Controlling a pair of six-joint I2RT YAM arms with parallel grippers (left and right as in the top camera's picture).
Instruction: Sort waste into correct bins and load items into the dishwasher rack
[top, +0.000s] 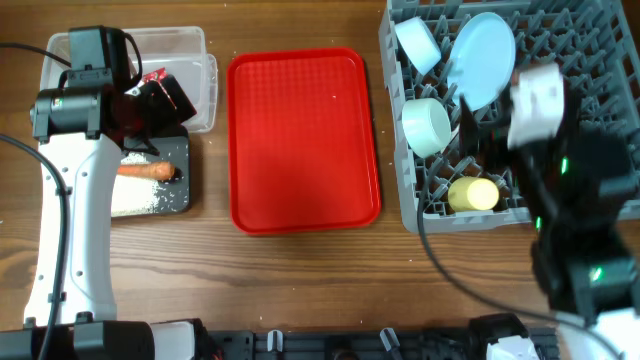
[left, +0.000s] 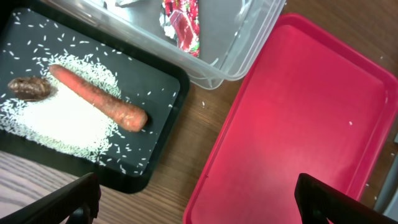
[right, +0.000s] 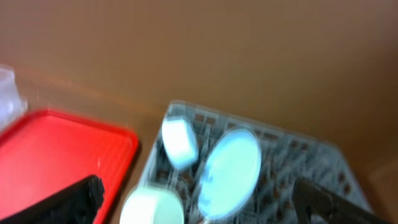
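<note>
The black tray (top: 185, 150) holds the orange carrot (top: 143, 170), loose white rice (top: 138, 197) and the brown scrap (top: 173, 174). The left wrist view shows the carrot (left: 99, 98), scrap (left: 28, 89) and rice (left: 56, 121). The red wrapper (left: 182, 22) lies in the clear tub (left: 239, 59). My left gripper (left: 199, 205) is open and empty above the gap between black tray and red tray. The grey rack (top: 590, 60) holds the white bowl (top: 418, 42), blue plate (top: 482, 58), mint bowl (top: 426, 126) and yellow cup (top: 473, 194). My right gripper (right: 199, 196) is open and empty above the rack; its view is blurred.
The flat red serving tray (top: 303, 140) lies between the bins and the rack, with only a grain or two of rice on it. My left arm (top: 70, 200) covers part of the clear tub (top: 195, 45). My right arm (top: 580, 190) covers the rack's right front part.
</note>
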